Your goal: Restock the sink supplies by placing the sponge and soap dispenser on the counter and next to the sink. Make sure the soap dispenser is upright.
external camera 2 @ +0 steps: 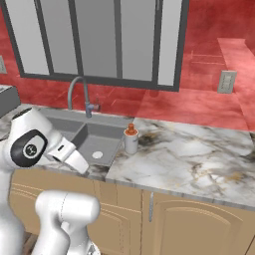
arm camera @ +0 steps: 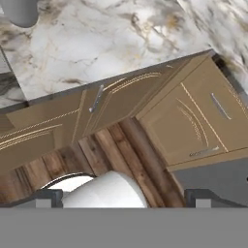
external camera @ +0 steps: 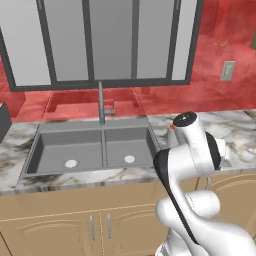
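Observation:
The soap dispenser (external camera 2: 131, 139), a whitish bottle with an orange pump top, stands upright on the marble counter (external camera 2: 189, 154) just right of the sink (external camera 2: 94, 133). In the left base view my arm covers most of it, leaving its orange top (external camera: 171, 128) showing. In the hand view its base (arm camera: 19, 11) sits at the top left corner. My gripper (arm camera: 125, 198) is open with nothing between its fingers. It hangs over the counter's front edge, in front of and apart from the bottle, facing the cabinets and floor. The sponge is out of view.
The double-basin sink (external camera: 60, 137) has a tall curved faucet (external camera: 101, 102) behind it. Light wooden cabinet doors (arm camera: 193, 121) run under the counter above a wood plank floor (arm camera: 111, 150). A window and a red wall back the counter. A wall outlet (external camera 2: 227, 81) sits at the right.

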Robot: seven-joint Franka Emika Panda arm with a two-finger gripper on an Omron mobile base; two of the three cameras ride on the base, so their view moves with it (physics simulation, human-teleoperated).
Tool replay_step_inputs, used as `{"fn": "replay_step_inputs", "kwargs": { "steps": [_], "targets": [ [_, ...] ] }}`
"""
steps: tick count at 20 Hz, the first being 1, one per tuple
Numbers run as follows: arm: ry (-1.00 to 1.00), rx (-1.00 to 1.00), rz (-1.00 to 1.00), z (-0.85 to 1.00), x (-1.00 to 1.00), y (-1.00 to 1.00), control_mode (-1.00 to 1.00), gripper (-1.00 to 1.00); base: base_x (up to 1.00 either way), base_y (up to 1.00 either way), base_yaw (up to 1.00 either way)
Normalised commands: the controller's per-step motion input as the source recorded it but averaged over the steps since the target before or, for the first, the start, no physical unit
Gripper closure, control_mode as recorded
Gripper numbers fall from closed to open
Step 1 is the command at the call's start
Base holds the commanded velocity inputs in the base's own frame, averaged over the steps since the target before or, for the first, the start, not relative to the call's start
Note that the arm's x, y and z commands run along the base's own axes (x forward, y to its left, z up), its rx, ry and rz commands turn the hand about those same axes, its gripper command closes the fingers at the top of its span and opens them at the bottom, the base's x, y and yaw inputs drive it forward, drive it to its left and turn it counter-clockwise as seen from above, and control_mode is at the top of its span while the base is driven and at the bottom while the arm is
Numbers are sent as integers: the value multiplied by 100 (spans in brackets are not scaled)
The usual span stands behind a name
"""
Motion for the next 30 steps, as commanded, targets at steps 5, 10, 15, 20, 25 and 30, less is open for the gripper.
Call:
{"fn": "replay_step_inputs", "kwargs": {
  "steps": [5, 10, 15, 20, 25, 30],
  "targets": [
    [0, 12, 0, -25, -22, 32, -100, -100, 0, 0, 0],
    [3, 0, 3, -6, 2, 10, -100, -100, 0, 0, 0],
    [0, 0, 0, 0, -2, 0, -100, -100, 0, 0, 0],
    [0, 0, -6, 0, -9, 0, 100, -100, -14, 13, -27],
    [0, 0, 0, 0, 0, 0, 100, -100, -31, 14, -61],
    [0, 0, 0, 0, 0, 0, 100, -100, -26, 12, -66]
  ]
}}
